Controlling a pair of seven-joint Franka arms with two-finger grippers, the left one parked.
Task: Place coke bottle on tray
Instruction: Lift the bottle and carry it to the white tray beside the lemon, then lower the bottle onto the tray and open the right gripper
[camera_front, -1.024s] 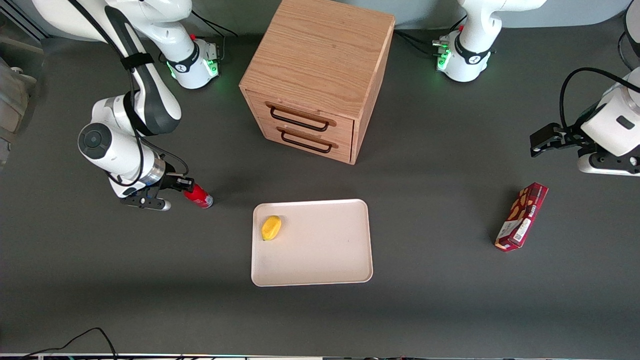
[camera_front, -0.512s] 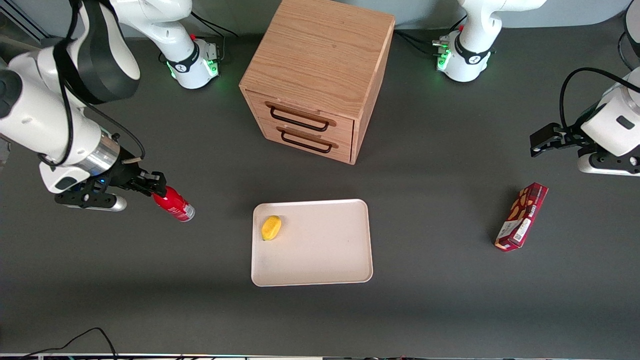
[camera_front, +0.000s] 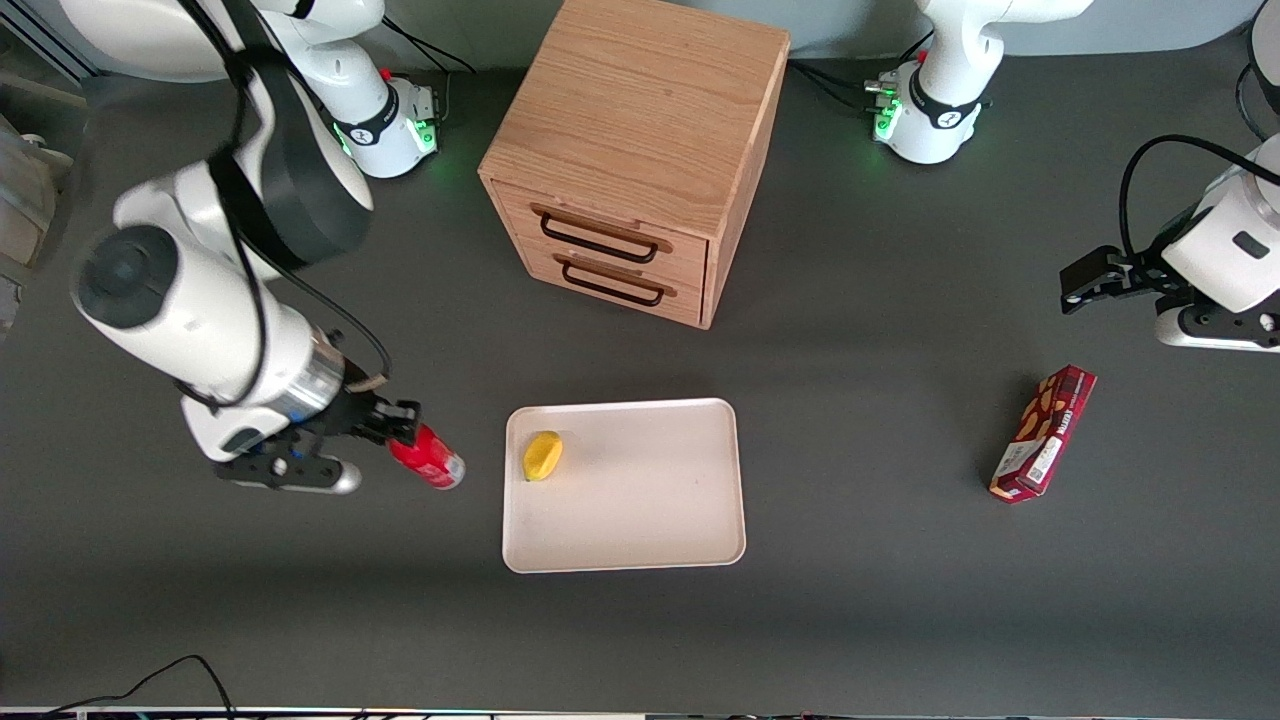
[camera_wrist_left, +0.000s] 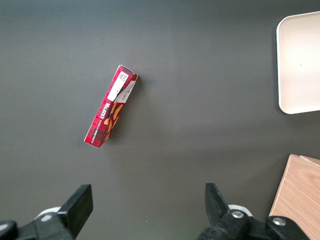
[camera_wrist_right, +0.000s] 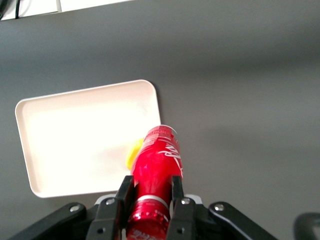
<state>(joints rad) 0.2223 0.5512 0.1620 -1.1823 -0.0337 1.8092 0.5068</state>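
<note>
Carry step: pincer (camera_front: 400, 425) clamps the bottle (camera_front: 428, 458) aloft beside the tray (camera_front: 640, 540). Next, over tray, lower, release.

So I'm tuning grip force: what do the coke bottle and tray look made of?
The coke bottle, held in the gripper, looks like glossy red plastic, given its shine. The tray looks like matte cream plastic, smooth with moulded rounded corners.

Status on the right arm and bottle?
Gripper shut on small red coke bottle, airborne beside cream rectangular tray. Yellow fruit occupies tray's nearest corner.
</note>
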